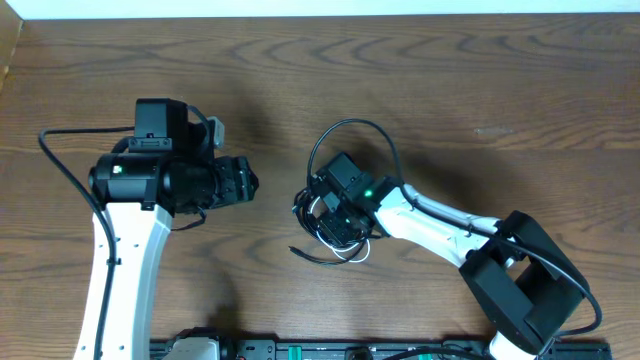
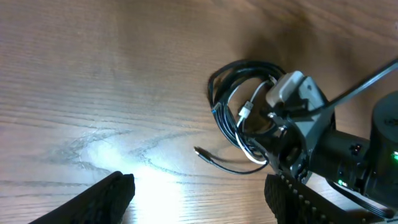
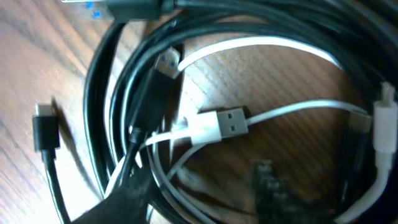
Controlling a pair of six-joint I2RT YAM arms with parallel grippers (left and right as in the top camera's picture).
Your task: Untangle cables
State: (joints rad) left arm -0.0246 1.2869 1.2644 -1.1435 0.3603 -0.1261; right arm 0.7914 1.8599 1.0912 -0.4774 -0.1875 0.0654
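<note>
The cables (image 1: 335, 245) lie in a small coil of black and white strands at the table's middle. From the left wrist, the coil (image 2: 231, 99) shows with a loose black plug end (image 2: 200, 152) trailing left. My right gripper (image 1: 332, 222) is down in the coil. Close up, its fingers (image 3: 124, 199) stand apart with wood showing between them and white and black strands crossing the gap; right gripper (image 3: 199, 180) open. A white USB plug (image 3: 217, 123) and a black plug (image 3: 45, 132) lie nearby. My left gripper (image 1: 252, 185) hovers left of the coil, left gripper (image 2: 199, 199) open and empty.
A thick black wire (image 1: 352, 124) loops up from the right wrist, and another (image 1: 62, 165) runs along the left arm. A dark rail (image 1: 330, 350) lines the near table edge. Bare wood (image 1: 480, 80) stretches behind both arms.
</note>
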